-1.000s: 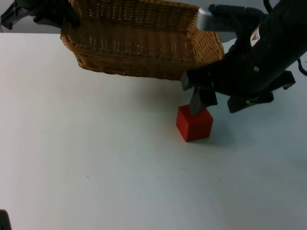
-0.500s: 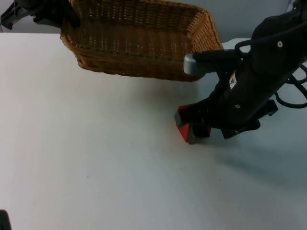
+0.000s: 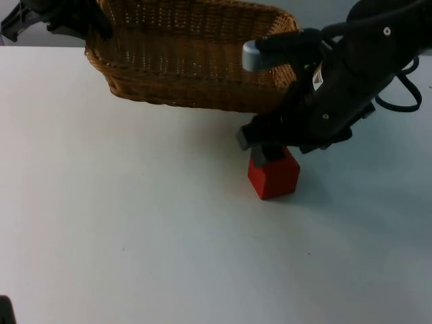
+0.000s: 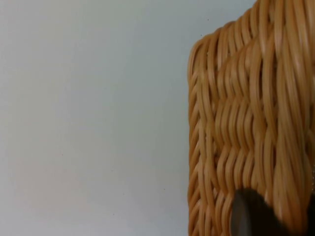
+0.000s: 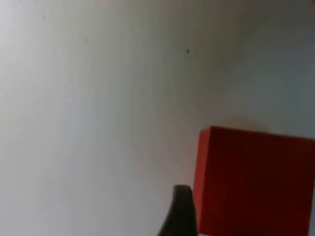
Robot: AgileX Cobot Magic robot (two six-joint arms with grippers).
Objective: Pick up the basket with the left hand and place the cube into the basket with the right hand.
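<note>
Top view puts the woven tan wicker basket at the far side of the white surface, its left corner gripped by the left claw, which is closed on the rim; the basket seems held clear of the surface, its shadow lying beneath it, so that it can serve as an open target for the drop. The left wrist view has the basket's weave close up with a black fingertip against it. The small red cube sits on the surface just near of the basket's right end, not yet lifted. The right claw hangs directly over the cube's far top edge, the right arm bent down steeply from the upper right and crossing in front of the basket's right end. In the right wrist view one black fingertip stands just beside the cube's side (whether it touches I cannot tell), and how wide this claw stands I cannot tell either.
</note>
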